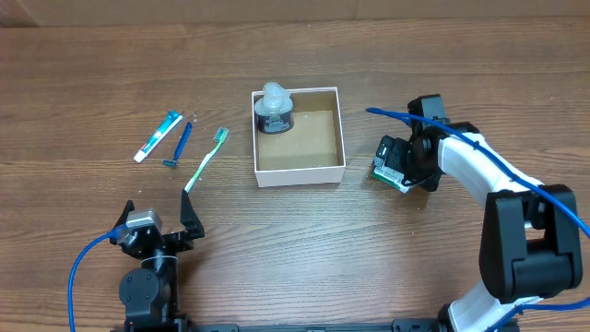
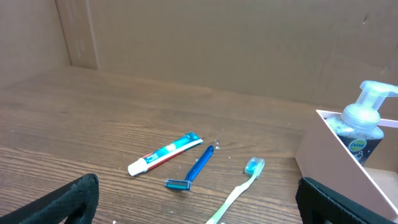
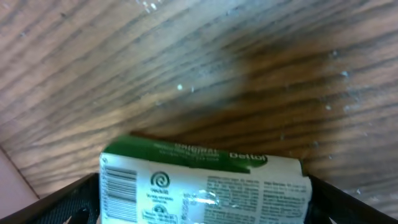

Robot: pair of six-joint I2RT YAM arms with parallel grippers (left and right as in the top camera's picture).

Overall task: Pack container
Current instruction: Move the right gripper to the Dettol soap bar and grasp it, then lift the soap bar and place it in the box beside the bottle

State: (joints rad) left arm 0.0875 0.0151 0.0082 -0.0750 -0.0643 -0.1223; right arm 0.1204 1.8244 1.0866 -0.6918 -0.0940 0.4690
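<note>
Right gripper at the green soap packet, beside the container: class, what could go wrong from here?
1. The soap packet, once the right gripper holds it, may clip the white wall of the container while crossing it, and slip.
2. The pump bottle stands in one corner of the container; a packet released against it might tip it.

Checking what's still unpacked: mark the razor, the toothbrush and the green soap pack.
razor (image 1: pixel 182 141), overhead view, middle of the blue handle.
toothbrush (image 1: pixel 205 161), overhead view, midway along the green handle.
green soap pack (image 3: pixel 205 183), right wrist view, centre of the printed face.
</note>
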